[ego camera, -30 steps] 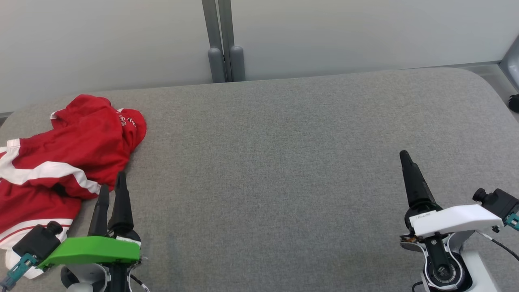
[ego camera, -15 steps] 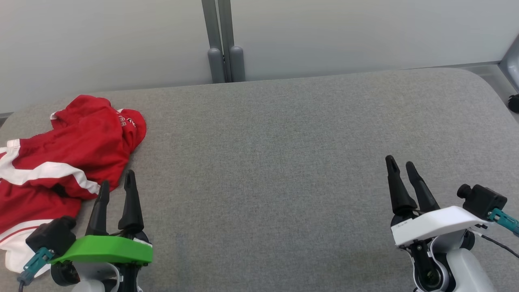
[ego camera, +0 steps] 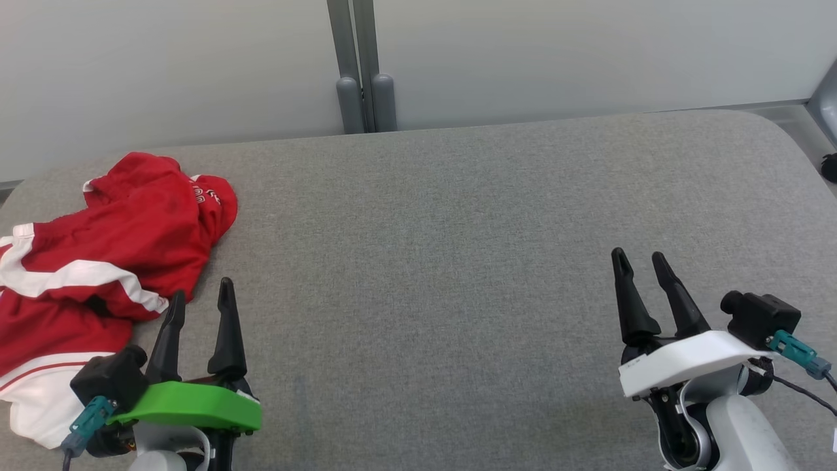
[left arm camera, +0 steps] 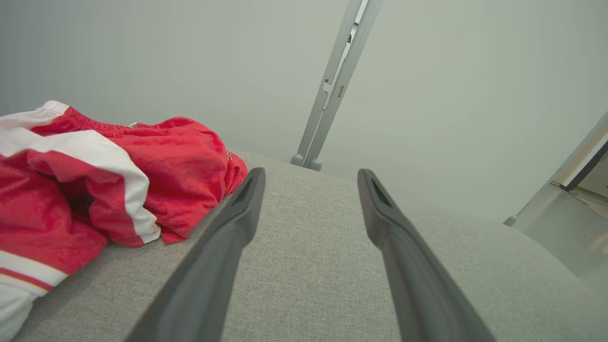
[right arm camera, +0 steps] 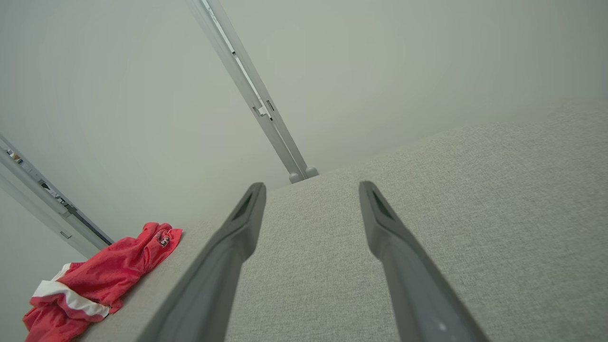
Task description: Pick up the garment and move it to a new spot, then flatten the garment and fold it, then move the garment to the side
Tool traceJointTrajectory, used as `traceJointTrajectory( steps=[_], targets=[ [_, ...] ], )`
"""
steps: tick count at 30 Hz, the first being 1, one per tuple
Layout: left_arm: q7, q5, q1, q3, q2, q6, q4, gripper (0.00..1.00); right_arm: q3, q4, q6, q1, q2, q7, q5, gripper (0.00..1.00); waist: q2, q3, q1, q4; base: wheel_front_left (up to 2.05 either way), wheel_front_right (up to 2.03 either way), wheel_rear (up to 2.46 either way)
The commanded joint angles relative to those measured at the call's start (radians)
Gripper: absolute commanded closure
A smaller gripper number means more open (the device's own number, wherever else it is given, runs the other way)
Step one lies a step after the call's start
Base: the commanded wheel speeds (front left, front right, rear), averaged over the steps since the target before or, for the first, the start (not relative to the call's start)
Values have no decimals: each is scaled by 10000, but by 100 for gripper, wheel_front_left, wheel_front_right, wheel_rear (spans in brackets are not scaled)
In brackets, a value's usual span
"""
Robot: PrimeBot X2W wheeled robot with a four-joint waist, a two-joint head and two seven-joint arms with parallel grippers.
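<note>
Grey woven fabric covers the wide padded table (ego camera: 458,261), with a pale wall behind it. On the table's far left, a crumpled red garment with white stripes (ego camera: 98,261) lies in a heap. Just beside its near edge, the left gripper (ego camera: 201,302) is spread apart, holding nothing. Well apart at the right, the right gripper (ego camera: 639,261) is likewise spread and empty.

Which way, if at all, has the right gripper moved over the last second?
Yes. The right gripper has shifted left in the head view, closer to the grey post, and turned so both fingers show.
</note>
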Motion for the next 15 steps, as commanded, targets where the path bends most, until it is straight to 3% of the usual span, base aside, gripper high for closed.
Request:
traceJointTrajectory(
  steps=[1, 15],
  targets=[
    [-97, 292, -71, -36, 82, 5, -117, 0, 60, -49, 4, -194, -6, -112, -322, 0, 0, 5, 0, 7, 0, 0, 0],
    [-411, 1564, -106, -158, 89, -12, -107, 0, 254, 131, 5, -298, 18, -423, -1637, 0, 0, 27, 0, 64, 0, 0, 0]
  ],
)
